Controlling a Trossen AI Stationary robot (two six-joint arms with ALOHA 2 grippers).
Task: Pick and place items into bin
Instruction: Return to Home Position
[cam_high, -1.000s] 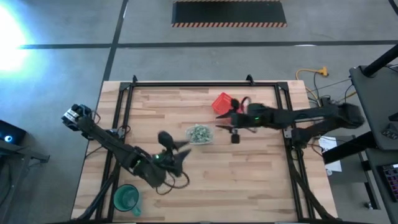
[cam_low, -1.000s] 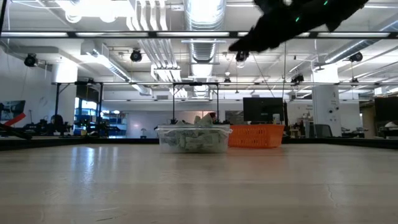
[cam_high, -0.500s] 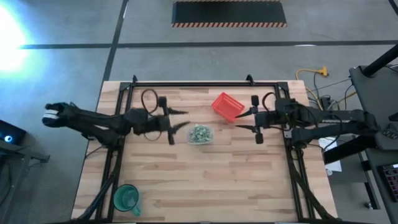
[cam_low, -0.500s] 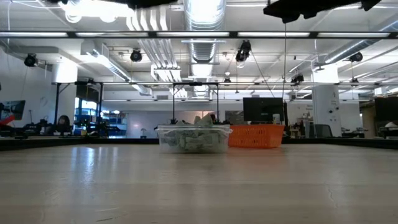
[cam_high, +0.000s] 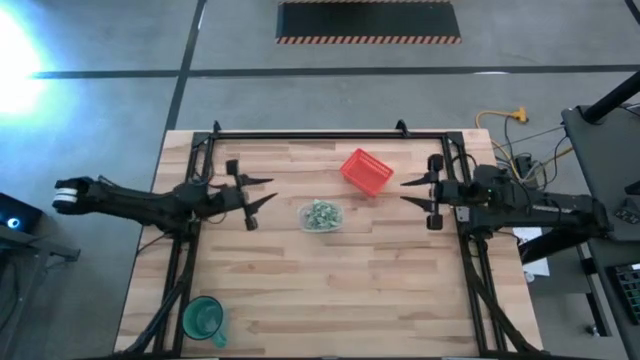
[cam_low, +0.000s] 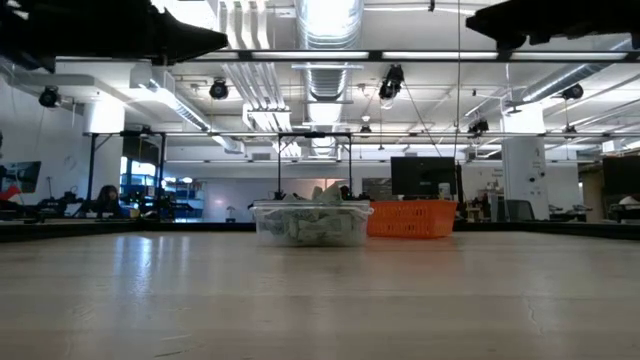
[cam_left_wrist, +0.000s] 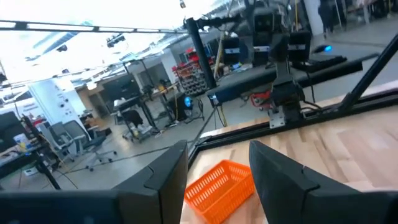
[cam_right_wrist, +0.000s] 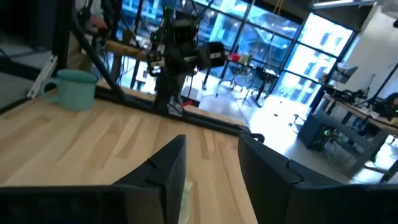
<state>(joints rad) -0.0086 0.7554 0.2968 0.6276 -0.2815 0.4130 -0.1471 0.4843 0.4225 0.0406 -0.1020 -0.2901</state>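
1. A green cup (cam_high: 203, 318) is seen upright at the near left corner of the desk (cam_high: 400, 290), well apart from everything else.
2. The clear bin (cam_high: 302, 216) is set near the middle of the desk. The pale green and white items (cam_high: 320, 213) are heaped inside it, and in the low view they rise a little above its rim.
3. The left gripper (cam_high: 270, 189) is held high above the desk, just inside the left edge. It is pointed toward the middle, with its jaws spread apart and empty.
4. The right gripper (cam_high: 403, 191) is held high near the right edge. It is turned inward to face the other, and its jaws are likewise parted and empty.
5. A red mesh basket (cam_high: 365, 171) is placed beyond the bin, toward the far edge and slightly to the right, apart from the bin.
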